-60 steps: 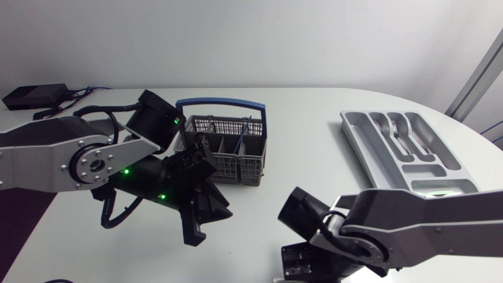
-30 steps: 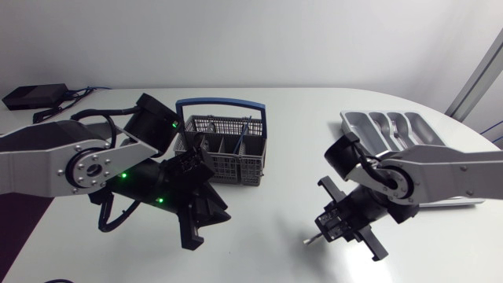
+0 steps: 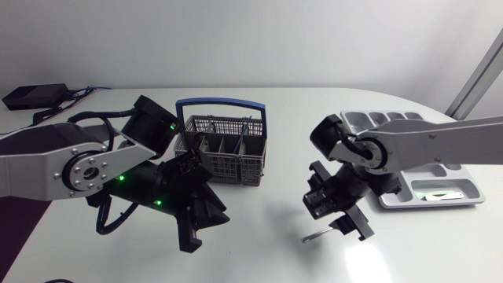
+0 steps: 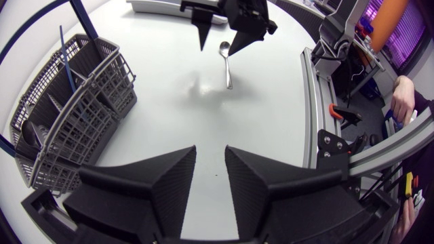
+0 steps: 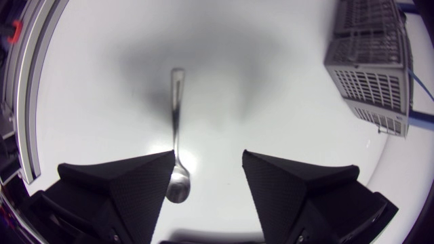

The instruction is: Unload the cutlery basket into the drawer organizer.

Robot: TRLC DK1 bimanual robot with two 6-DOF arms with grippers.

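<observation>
– Since half a second ago the spoon (image 3: 317, 235) lies about where it did, but my right arm (image 3: 424, 145) has swung up from the near edge toward the organizer (image 3: 470, 187).
– Where is the spoon exactly?
– Flat on the worktop (image 3: 251, 245), between basket (image 3: 224, 149) and organizer, well apart from both. My right gripper (image 5: 208, 161) hangs over it, fingers spread, pinching nothing. From the wrist, the bowl lies nearer one finger than the other.
– So what worries you?
– A lopsided close. I reckon the nearer finger would shove the bowl before the other meets it, and the spoon could spin or skid away. It's thin and flat too, so the tips may ride over it.
– And the other side?
– My left gripper (image 4: 210, 150) sits in front of the basket, fingers a little apart, empty. Far enough off not to clash, I think.
</observation>
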